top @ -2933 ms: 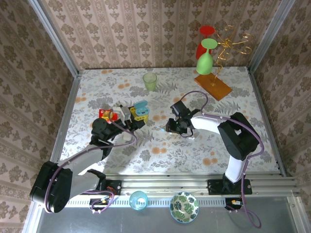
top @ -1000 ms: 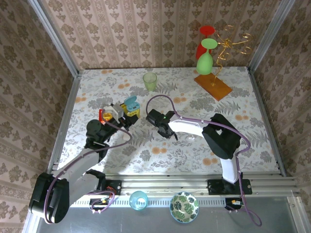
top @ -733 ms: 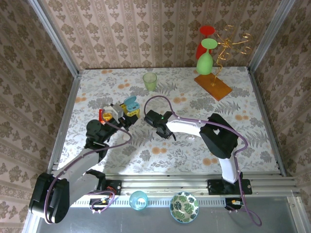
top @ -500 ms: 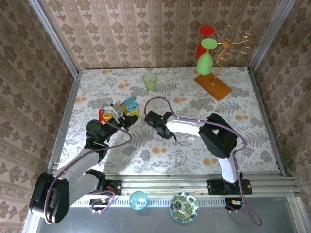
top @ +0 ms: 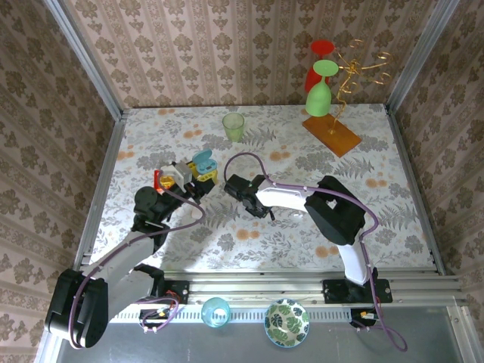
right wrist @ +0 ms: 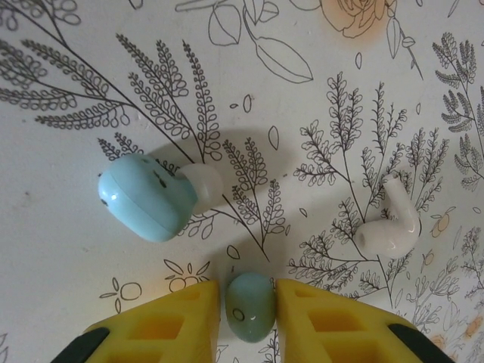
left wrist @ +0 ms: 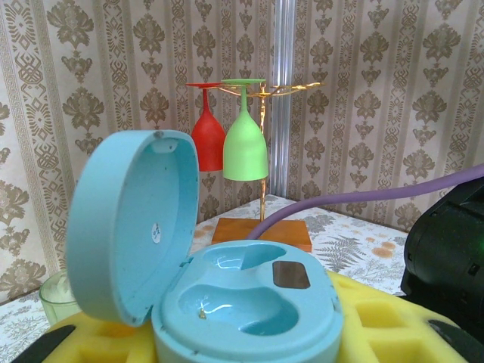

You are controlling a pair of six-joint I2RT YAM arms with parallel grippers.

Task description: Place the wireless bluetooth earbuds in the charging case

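The right fingers (right wrist: pixel 206 311) are closing around a pale-blue earbud (right wrist: pixel 250 306) over the desk (right wrist: pixel 68 257). The left fingers (left wrist: pixel 372 319) are clamping the open charging case (left wrist: pixel 242 302).

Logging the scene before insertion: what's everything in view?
plastic charging case: 1, pale blue, open, empty
bud-shaped wireless earbuds: 3, two pale blue, one white, two on table
translucent cup: 1, green, far centre
stemmed glasses: 2, red and green, hanging from wood-based rack
small object: 1, red-yellow, left of case
round cup, patterned bowl: 1 each, blue, green, near ledge
left gripper: yellow, shut on case
right gripper: yellow, closing around third earbud
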